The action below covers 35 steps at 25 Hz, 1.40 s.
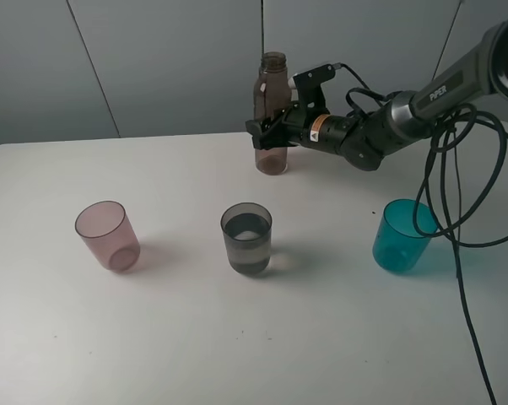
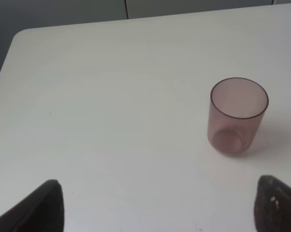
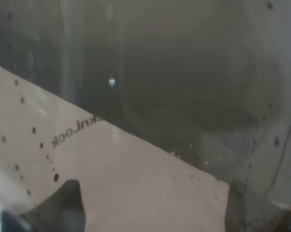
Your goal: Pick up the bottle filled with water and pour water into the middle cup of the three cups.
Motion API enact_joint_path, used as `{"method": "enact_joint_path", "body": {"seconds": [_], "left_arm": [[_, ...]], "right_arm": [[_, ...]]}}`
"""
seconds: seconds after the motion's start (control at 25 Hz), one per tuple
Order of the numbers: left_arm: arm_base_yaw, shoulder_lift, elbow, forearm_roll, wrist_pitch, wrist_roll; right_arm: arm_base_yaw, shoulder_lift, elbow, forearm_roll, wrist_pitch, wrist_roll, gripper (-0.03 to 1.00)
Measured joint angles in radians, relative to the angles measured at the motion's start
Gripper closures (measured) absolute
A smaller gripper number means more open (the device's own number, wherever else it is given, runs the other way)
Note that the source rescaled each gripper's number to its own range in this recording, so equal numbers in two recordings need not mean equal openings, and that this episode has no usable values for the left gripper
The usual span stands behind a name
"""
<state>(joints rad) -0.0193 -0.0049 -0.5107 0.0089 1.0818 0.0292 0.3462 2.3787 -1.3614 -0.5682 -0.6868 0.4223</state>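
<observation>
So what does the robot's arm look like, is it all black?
Mostly. The right arm is dark grey metal with white "PIPER" lettering, and black cables loop down from it. The right gripper is black, with an orange-and-white sticker behind it. Only the left gripper's two dark fingertips show.

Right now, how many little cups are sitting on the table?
3, in a row: the pink cup on the left, the smoky grey cup in the middle, the teal cup on the right. None seems hidden.
</observation>
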Motion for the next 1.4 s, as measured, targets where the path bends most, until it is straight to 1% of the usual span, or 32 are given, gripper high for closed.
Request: {"method": "enact_joint_path", "body": {"seconds": [0.24, 0.28, 0.32, 0.4, 0.44, 0.48, 0.52, 0.68, 0.8, 1.24, 1.32, 1.4], "left_arm": [[0.000, 0.000, 0.000, 0.000, 0.000, 0.000], [0.000, 0.000, 0.000, 0.000, 0.000, 0.000], [0.000, 0.000, 0.000, 0.000, 0.000, 0.000], [0.000, 0.000, 0.000, 0.000, 0.000, 0.000], [0.000, 0.000, 0.000, 0.000, 0.000, 0.000], [0.000, 0.000, 0.000, 0.000, 0.000, 0.000], [0.000, 0.000, 0.000, 0.000, 0.000, 0.000], [0.000, 0.000, 0.000, 0.000, 0.000, 0.000], [0.000, 0.000, 0.000, 0.000, 0.000, 0.000], [0.000, 0.000, 0.000, 0.000, 0.000, 0.000], [0.000, 0.000, 0.000, 0.000, 0.000, 0.000], [0.000, 0.000, 0.000, 0.000, 0.000, 0.000]], "right_arm": [[0.002, 0.000, 0.000, -0.013, -0.001, -0.002, 0.96], [0.002, 0.000, 0.000, -0.014, -0.001, -0.002, 0.90], [0.002, 0.000, 0.000, -0.014, -0.001, -0.002, 0.74], [0.002, 0.000, 0.000, -0.014, 0.009, -0.002, 0.22], [0.002, 0.000, 0.000, -0.014, 0.019, -0.002, 0.10], [0.002, 0.000, 0.000, -0.014, 0.034, -0.002, 0.02], [0.002, 0.000, 0.000, -0.014, 0.055, -0.002, -0.01], [0.002, -0.023, 0.000, -0.014, 0.155, -0.002, -0.03], [0.002, -0.080, 0.036, -0.014, 0.193, -0.010, -0.03], [0.011, -0.384, 0.322, -0.015, 0.234, -0.070, -0.03], [0.011, -0.473, 0.363, -0.015, 0.267, -0.071, -0.03], [0.011, -0.572, 0.393, -0.015, 0.335, -0.069, -0.03]]}}
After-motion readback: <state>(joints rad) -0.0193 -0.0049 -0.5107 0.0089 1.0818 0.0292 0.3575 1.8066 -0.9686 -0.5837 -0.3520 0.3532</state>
